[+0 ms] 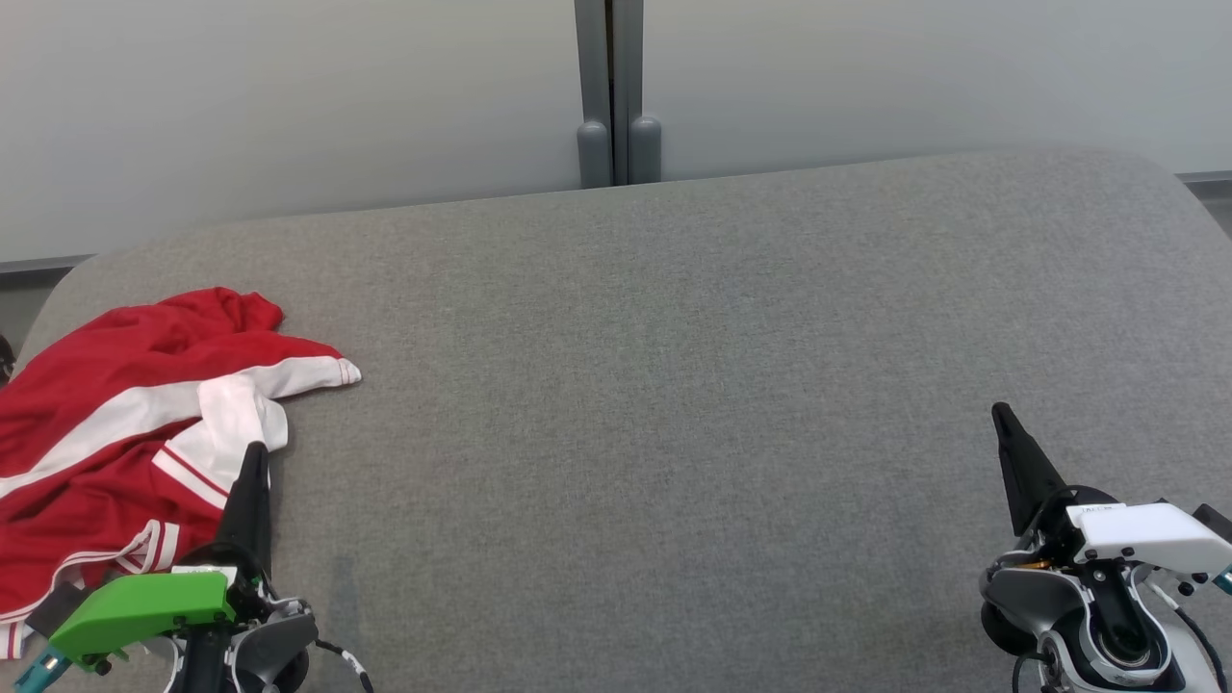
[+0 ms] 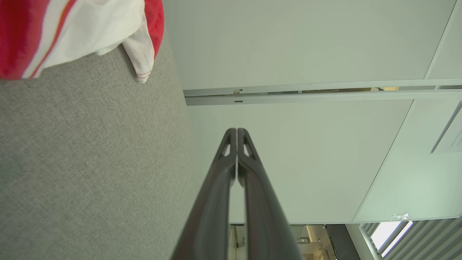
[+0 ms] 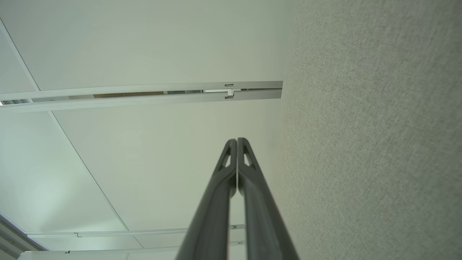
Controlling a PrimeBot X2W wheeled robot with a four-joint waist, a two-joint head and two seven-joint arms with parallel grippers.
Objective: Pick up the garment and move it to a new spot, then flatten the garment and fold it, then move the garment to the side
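The garment, red with white stripes and white cuffs, lies crumpled at the left end of the grey padded surface. My left gripper is shut and empty, its tips over the garment's right edge near a white cuff. In the left wrist view the shut left gripper points past the surface's edge, with the garment at the upper left. My right gripper is shut and empty at the lower right, far from the garment. In the right wrist view the right gripper has its fingers pressed together beside the grey surface.
A pale wall runs behind the surface, with a grey vertical post at its middle. The surface's far edge is rounded at both corners. The wide middle and right of the padding are bare grey fabric.
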